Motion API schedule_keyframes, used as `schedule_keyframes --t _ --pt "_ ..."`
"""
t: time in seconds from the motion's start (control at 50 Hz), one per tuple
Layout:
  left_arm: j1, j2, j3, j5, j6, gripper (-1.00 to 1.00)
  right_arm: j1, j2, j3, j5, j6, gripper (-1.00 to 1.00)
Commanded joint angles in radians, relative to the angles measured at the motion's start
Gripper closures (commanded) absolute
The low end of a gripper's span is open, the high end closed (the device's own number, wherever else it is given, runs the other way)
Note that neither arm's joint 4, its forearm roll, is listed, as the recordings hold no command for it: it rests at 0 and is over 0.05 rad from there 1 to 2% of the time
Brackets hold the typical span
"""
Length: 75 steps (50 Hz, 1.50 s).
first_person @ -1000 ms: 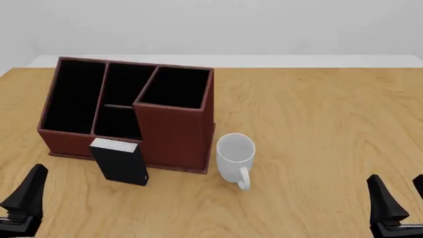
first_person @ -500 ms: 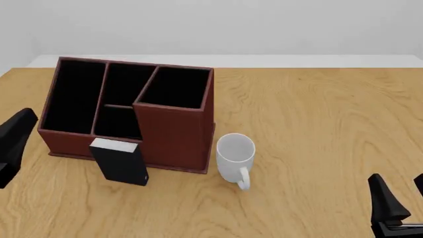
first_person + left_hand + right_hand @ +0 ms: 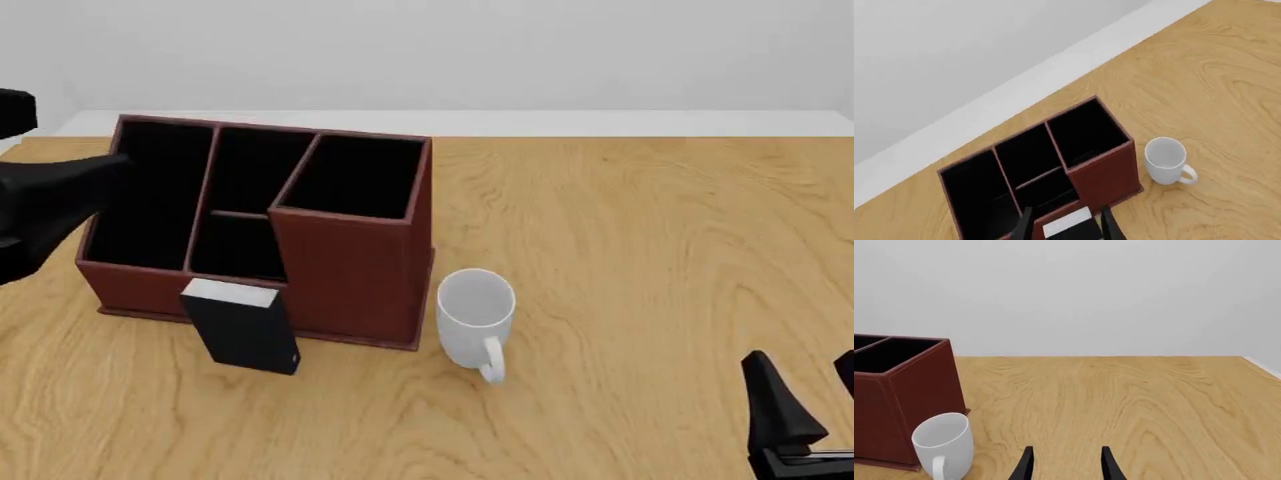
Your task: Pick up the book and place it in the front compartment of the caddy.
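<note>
The book (image 3: pixel 242 325), a black slab with its white-grey page edge up, stands on the table leaning against the front wall of the caddy (image 3: pixel 350 265), a reddish-brown box with black compartments. My left gripper (image 3: pixel 67 195) is raised at the caddy's left side, apart from the book. In the left wrist view the caddy (image 3: pixel 1102 176) and the book (image 3: pixel 1069 223) lie far below the open, empty left gripper (image 3: pixel 1066 230). My right gripper (image 3: pixel 811 402) is low at the front right, open and empty (image 3: pixel 1066 465).
A white mug (image 3: pixel 475 318) stands upright just right of the caddy, handle toward me; it also shows in the left wrist view (image 3: pixel 1166 160) and the right wrist view (image 3: pixel 944 442). The wooden table (image 3: pixel 641 240) stretches to the right, with a white wall behind.
My left arm has risen from the front-left corner and moved forward to the caddy's left side. The right arm, book, mug and caddy have not moved.
</note>
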Motion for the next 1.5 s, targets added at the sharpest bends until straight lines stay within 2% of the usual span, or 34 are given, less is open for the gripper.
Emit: schedule_keyframes --t 0.02,0.06,0.12,0.14,0.18,0.22,0.26,0.3,0.34,0.36,0.38,0.4,0.44,0.5,0.56,0.58,0.6,0.68,0.7,0.74,0.76,0.86,0.94,0.98,1.0,1.04,1.14,1.24,1.26,1.3,1.34,1.38,1.46,1.5 --pt "-0.088 0.135 -0.169 0.250 0.045 -1.00 0.002 -0.001 0.003 -0.003 -0.002 -1.00" --pt "-0.091 0.165 -0.222 0.293 0.071 -1.00 0.001 -0.001 0.003 -0.004 -0.004 -1.00" --pt "-0.073 0.200 -0.253 0.340 0.165 -1.00 0.001 -0.001 0.004 -0.004 -0.004 -1.00" --pt "-0.081 0.199 -0.250 0.359 0.216 -1.00 0.001 -0.001 0.005 -0.005 -0.005 -1.00" --pt "-0.084 0.221 -0.289 0.407 0.226 -1.00 0.002 -0.001 0.005 -0.006 -0.007 -1.00" --pt "-0.094 0.228 -0.309 0.451 0.271 -1.00 0.003 -0.001 0.005 -0.005 -0.009 -1.00" --pt "-0.101 0.226 -0.283 0.455 0.322 -1.00 0.002 -0.001 0.005 -0.006 -0.010 -1.00" --pt "-0.074 0.217 -0.231 0.455 0.443 -1.00 0.003 -0.001 0.005 -0.006 -0.011 -1.00" --pt "-0.032 0.238 -0.235 0.455 0.501 -1.00 0.004 -0.001 0.006 -0.006 -0.012 -1.00" --pt "-0.040 0.233 -0.230 0.455 0.516 -1.00 0.005 -0.001 0.006 -0.006 -0.013 -1.00" --pt "-0.058 0.210 -0.194 0.455 0.581 -1.00 0.006 -0.001 0.006 -0.006 -0.012 -1.00" --pt "-0.012 0.238 -0.196 0.455 0.592 -1.00 0.005 -0.001 0.006 -0.006 -0.012 -1.00" --pt "-0.016 0.229 -0.173 0.455 0.636 -1.00 0.005 -0.001 0.005 -0.005 -0.012 -1.00" --pt "-0.011 0.249 -0.180 0.455 0.627 -1.00 0.004 -0.001 0.005 -0.005 -0.011 -1.00" --pt "0.053 0.233 -0.124 0.455 0.766 -1.00 0.004 -0.001 0.005 -0.005 -0.011 -1.00" --pt "0.038 0.220 -0.089 0.455 0.778 -1.00 0.004 -0.001 0.005 -0.005 -0.011 -1.00" --pt "0.009 0.215 -0.074 0.455 0.759 -1.00 0.004 -0.001 0.005 -0.005 -0.011 -1.00" --pt "0.030 0.229 -0.062 0.455 0.783 -1.00 0.007 -0.001 0.005 -0.004 -0.011 -1.00" --pt "0.038 0.217 -0.043 0.455 0.831 -1.00 0.008 -0.001 0.004 -0.004 -0.011 -1.00" --pt "0.050 0.224 -0.039 0.455 0.849 -1.00 0.008 -0.001 0.003 -0.004 -0.010 -1.00" --pt "0.049 0.213 -0.003 0.455 0.878 -1.00 0.008 -0.001 0.003 -0.004 -0.009 -1.00" --pt "0.000 0.232 -0.001 0.455 0.830 -1.00 0.004 -0.001 0.001 -0.003 -0.005 -1.00" --pt "0.007 0.247 0.025 0.455 0.850 -1.00 0.009 -0.001 0.001 -0.003 -0.005 -1.00" --pt "0.030 0.258 0.055 0.455 0.891 -1.00 0.008 0.000 0.000 -0.002 -0.005 -1.00" --pt "0.005 0.265 0.074 0.455 0.868 -1.00 0.007 0.000 0.000 -0.003 -0.005 -1.00" --pt "0.039 0.271 0.081 0.455 0.908 -1.00 0.004 0.000 0.000 -0.003 -0.005 -1.00" --pt "0.052 0.287 0.082 0.455 0.942 -1.00 0.000 0.000 0.002 -0.005 -0.008 -1.00" --pt "0.118 0.292 0.098 0.455 1.053 -1.00 -0.002 -0.001 0.003 -0.005 -0.012 -1.00" --pt "0.184 0.285 0.121 0.455 1.138 -1.00 -0.002 -0.001 0.003 -0.005 -0.013 -1.00" --pt "0.258 0.264 0.160 0.455 1.250 -1.00 -0.003 -0.001 0.004 -0.005 -0.014 -1.00" --pt "0.214 0.269 0.148 0.455 1.211 -1.00 -0.002 -0.001 0.004 -0.005 -0.014 -1.00" --pt "0.208 0.270 0.150 0.455 1.214 -1.00 -0.001 0.000 0.005 -0.004 -0.016 -1.00" --pt "0.219 0.268 0.145 0.455 1.268 -1.00 0.004 0.000 0.005 -0.003 -0.019 -1.00" --pt "0.202 0.281 0.131 0.455 1.246 -1.00 0.005 0.000 0.005 -0.003 -0.020 -1.00"
